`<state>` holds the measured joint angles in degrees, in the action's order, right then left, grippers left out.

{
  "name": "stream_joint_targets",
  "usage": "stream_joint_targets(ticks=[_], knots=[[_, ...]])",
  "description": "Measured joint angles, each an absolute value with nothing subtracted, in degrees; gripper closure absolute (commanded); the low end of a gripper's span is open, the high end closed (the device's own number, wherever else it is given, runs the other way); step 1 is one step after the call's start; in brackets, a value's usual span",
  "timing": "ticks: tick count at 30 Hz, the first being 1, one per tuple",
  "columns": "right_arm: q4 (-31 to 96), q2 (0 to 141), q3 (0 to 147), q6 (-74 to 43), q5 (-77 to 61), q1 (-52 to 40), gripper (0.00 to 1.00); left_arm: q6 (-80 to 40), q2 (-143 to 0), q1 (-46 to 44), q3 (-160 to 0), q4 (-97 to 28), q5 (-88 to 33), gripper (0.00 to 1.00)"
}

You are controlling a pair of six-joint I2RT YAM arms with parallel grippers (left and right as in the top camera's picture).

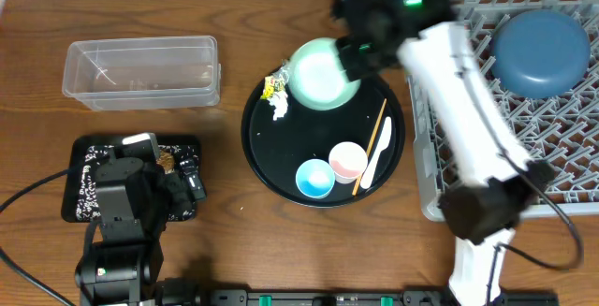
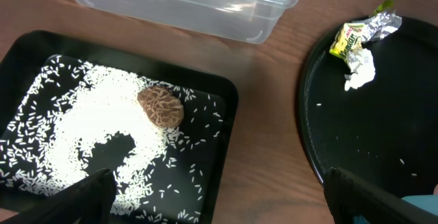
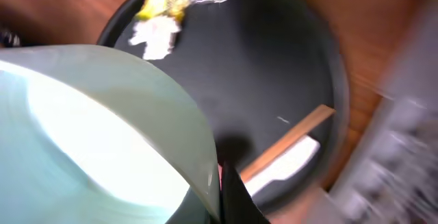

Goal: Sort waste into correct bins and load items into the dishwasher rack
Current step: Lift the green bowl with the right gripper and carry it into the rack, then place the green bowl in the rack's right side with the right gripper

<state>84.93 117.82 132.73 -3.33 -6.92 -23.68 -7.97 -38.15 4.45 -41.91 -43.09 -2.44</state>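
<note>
A brown wooden surface (image 1: 234, 240) carries everything. A round black tray (image 1: 281, 170) sits in the middle, and the grey dishwasher rack (image 1: 449, 170) stands to its right. A dark blue bowl (image 1: 541, 53) rests in the rack's far corner, its rounded side up.

The right pincer (image 1: 357, 58) is clamped on the rim of the pale green bowl (image 1: 323, 74) at the round tray's far edge. The bowl's mouth faces up and looks tilted in the right wrist view.

The wooden chopsticks (image 1: 372, 147) lie on a diagonal, far end toward the rack and near end toward the tray's front rim. The white knife (image 1: 377, 161) lies just beside them on the same slant. The pink cup (image 1: 347, 160) and the light blue cup (image 1: 315, 178) stand upright side by side, mouths up.

Crumpled foil with a yellow wrapper (image 2: 359, 32) and a white paper scrap (image 2: 361, 75) lie near the tray's left rim.

The clear tub (image 1: 140, 70) has its long axis running left to right. Nearer the front, the black rectangular tray (image 2: 226, 94) holds white grains (image 2: 75, 135) and a brown lump (image 2: 161, 106).

The left pincer (image 2: 217, 179) hangs over this tray, jaws spread wide and holding nothing.
</note>
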Motion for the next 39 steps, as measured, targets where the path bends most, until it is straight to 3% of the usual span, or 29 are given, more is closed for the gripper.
stream_joint_targets(ticks=[9, 20, 39], knots=[[96.2, 110.0, 132.8, -11.3, 15.9, -11.7, 0.99, -8.0, -38.2, 4.4, -41.9, -43.1, -2.4, 0.02], [97.2, 108.7, 131.7, -25.3, 39.5, -2.0, 0.99, -8.0, -38.2, 4.4, -41.9, -43.1, -2.4, 0.02], [97.2, 108.6, 109.5, -41.3, 54.6, 21.3, 0.99, -8.0, -38.2, 4.4, -41.9, -43.1, -2.4, 0.02]])
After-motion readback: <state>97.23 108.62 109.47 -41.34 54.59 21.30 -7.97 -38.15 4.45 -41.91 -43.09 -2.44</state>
